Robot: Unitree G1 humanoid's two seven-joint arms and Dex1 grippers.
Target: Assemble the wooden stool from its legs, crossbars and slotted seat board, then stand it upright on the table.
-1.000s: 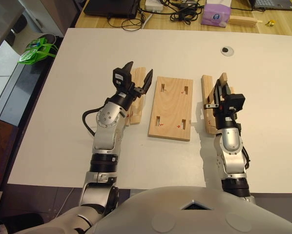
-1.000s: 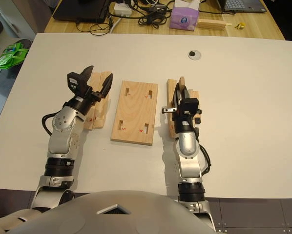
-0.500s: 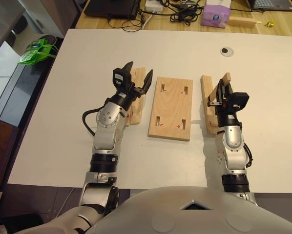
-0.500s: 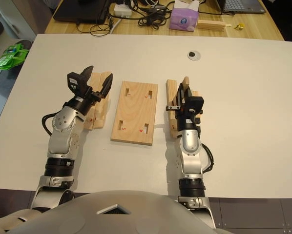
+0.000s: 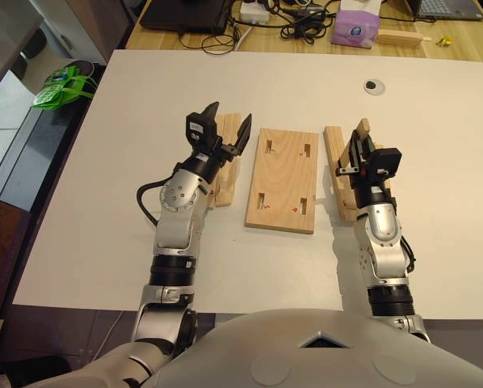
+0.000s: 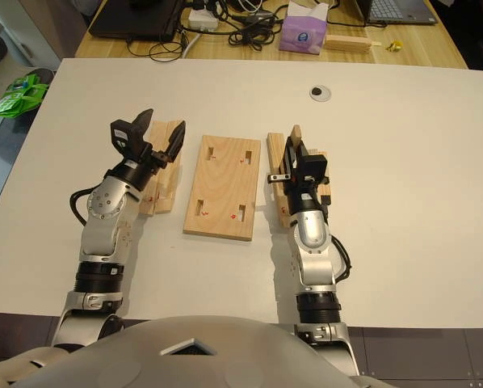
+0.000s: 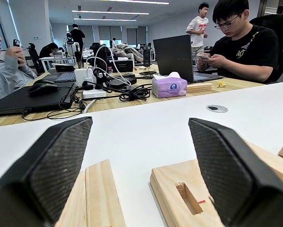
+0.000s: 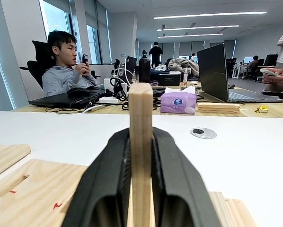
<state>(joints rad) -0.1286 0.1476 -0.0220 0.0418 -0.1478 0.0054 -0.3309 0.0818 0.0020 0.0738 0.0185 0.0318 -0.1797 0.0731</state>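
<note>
The slotted seat board (image 5: 282, 179) lies flat in the middle of the white table. Left of it is a small pile of wooden legs and crossbars (image 5: 225, 174). My left gripper (image 5: 232, 113) hovers open just above the far end of that pile, its two pads (image 7: 61, 165) spread wide over two pieces. Right of the board lies another pile of wooden parts (image 5: 336, 162). My right gripper (image 5: 363, 149) is over that pile, shut on a thin wooden piece (image 8: 141, 142) that stands on edge between its fingers (image 8: 108, 189).
A round cable grommet (image 5: 375, 83) sits in the table at the back right. On the desk behind are a purple tissue box (image 5: 356, 23), a spare wooden bar (image 5: 401, 35), cables and a laptop (image 5: 185, 12). A green bag (image 5: 57, 85) lies off the table's left edge.
My right gripper has sunk and shifted left toward the seat board with the wooden piece in it. The long part beside it has slid left too. The left arm has kept still.
</note>
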